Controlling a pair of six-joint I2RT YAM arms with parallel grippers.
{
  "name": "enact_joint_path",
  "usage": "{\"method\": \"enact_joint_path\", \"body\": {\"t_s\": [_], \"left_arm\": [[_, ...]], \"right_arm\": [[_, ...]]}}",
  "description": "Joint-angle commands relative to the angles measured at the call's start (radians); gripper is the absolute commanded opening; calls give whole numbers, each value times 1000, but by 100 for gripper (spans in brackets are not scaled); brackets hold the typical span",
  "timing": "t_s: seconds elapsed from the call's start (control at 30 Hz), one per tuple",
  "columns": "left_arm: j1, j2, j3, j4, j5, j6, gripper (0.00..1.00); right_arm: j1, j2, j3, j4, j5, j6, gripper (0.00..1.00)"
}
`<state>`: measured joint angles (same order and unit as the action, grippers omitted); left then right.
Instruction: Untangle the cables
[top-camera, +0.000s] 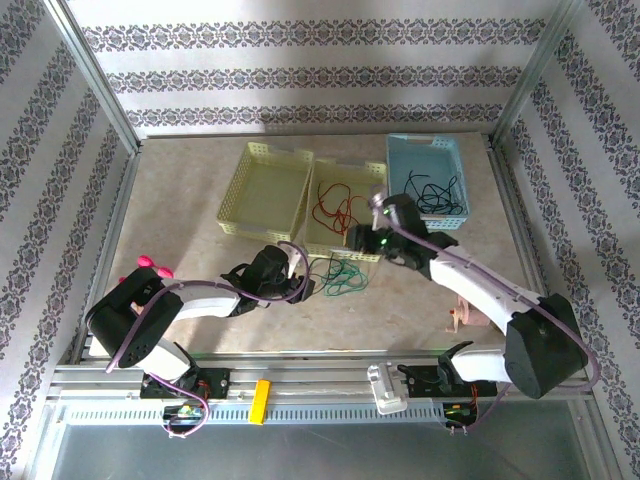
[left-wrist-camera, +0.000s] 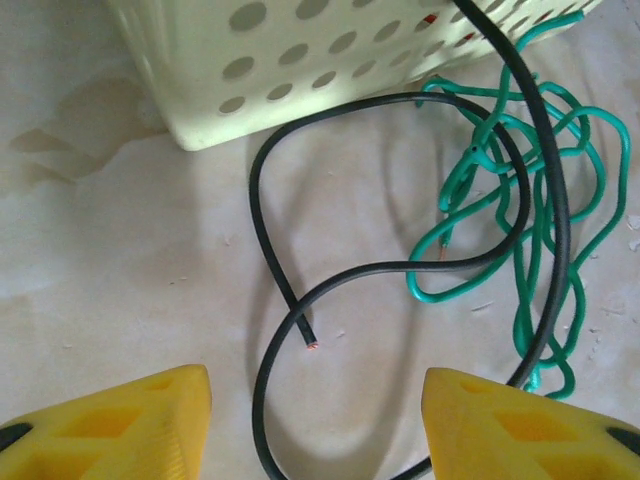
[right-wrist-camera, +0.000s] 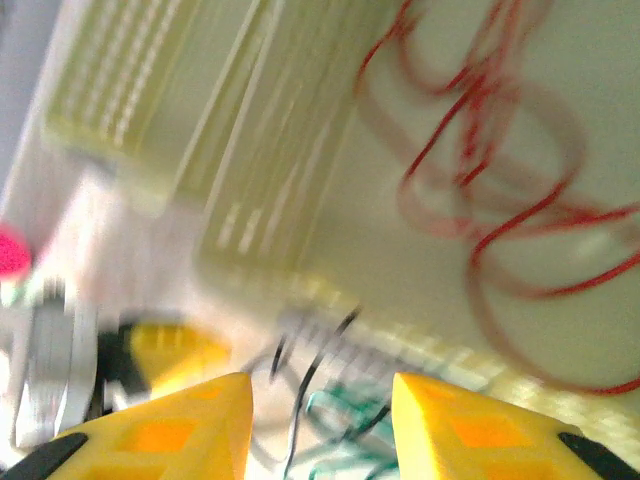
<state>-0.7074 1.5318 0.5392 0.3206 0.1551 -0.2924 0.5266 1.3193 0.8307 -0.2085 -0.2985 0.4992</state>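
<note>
3 baskets sat in a row toward the far edge of the table (top-camera: 190, 210).

- The left yellow basket (top-camera: 265, 190) had nothing in it.
- The middle yellow basket (top-camera: 325, 247) held the red cable (top-camera: 338, 208), a loose squiggle on its floor.
- The blue basket (top-camera: 425, 142), nearest the far right corner, held 1 thin dark cable (top-camera: 437, 192), also coiled loosely.

The green cable (top-camera: 345, 278) lay on the bare table just in front of the middle basket's near wall, bunched in several loops. The black cable (left-wrist-camera: 256, 205) lay on the table with it. It made 1 wide loop crossing over the green strands, and its cut end rested on the table. In the left wrist view another black strand ran up across the basket's perforated wall. I couldn't tell whether it went inside.

The left gripper (top-camera: 305, 285) was low over the table beside the green and black tangle. Its jaws were partly open with nothing clamped, and the black cable ran on the table under the gap.

The right gripper (top-camera: 355, 237) was over the near edge of the middle basket. Its wrist view was blurred, but the 2 yellow fingers (right-wrist-camera: 225, 415) stood partly apart with nothing between them. The red cable lay beyond them in the basket, and the green and black strands showed past the rim.
</note>
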Motion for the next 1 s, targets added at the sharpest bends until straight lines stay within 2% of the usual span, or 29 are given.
{"method": "enact_joint_path", "body": {"t_s": [0.0,0.17,0.37,0.77,0.87,0.97], "left_arm": [[-14,-4,5,9,-53,-9,58],[-14,-21,-7,1,-93,-25,58],[-14,-63,-40,-4,-132,-36,58],[-14,-83,-46,-20,-135,-31,57],[-14,-76,-43,-15,-131,-31,58],[-14,-68,-43,-14,-127,-34,57]], "right_arm": [[108,48,27,-113,-7,-135,41],[165,165,94,-183,9,-169,40],[170,243,141,-196,15,-184,39],[170,341,174,-191,-11,-199,38],[174,361,182,-187,-19,-206,36],[180,372,190,-184,-22,-214,30]]}}
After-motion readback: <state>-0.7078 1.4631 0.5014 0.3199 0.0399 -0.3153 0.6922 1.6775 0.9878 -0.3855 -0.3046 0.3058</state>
